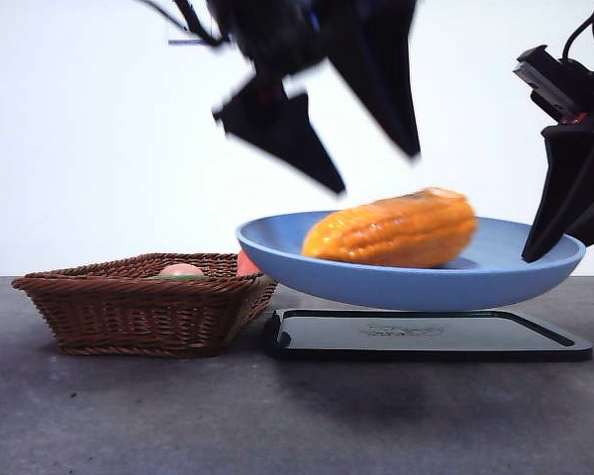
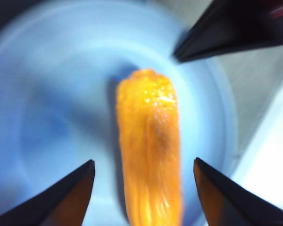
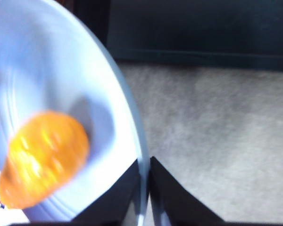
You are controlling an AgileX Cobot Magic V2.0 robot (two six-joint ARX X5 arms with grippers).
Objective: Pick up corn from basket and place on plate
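Note:
The orange-yellow corn (image 1: 396, 230) lies on its side in the blue plate (image 1: 416, 282), free of any jaw. My right gripper (image 1: 535, 247) is shut on the plate's right rim and holds the plate in the air above the table. In the right wrist view the right gripper (image 3: 144, 162) pinches the plate (image 3: 47, 70) rim, with the corn (image 3: 42, 157) beyond. My left gripper (image 1: 376, 170) hangs open just above the corn, blurred. The left wrist view shows the left gripper (image 2: 144, 161) straddling the corn (image 2: 151, 155) over the plate (image 2: 52, 94). The wicker basket (image 1: 144, 297) stands at the left.
A flat black tray (image 1: 426, 336) lies on the table right under the raised plate. A pinkish round item (image 1: 181, 269) shows inside the basket, and a small red item (image 1: 246, 263) peeks out behind its right edge. The right gripper's jaw (image 2: 226, 28) enters the left wrist view.

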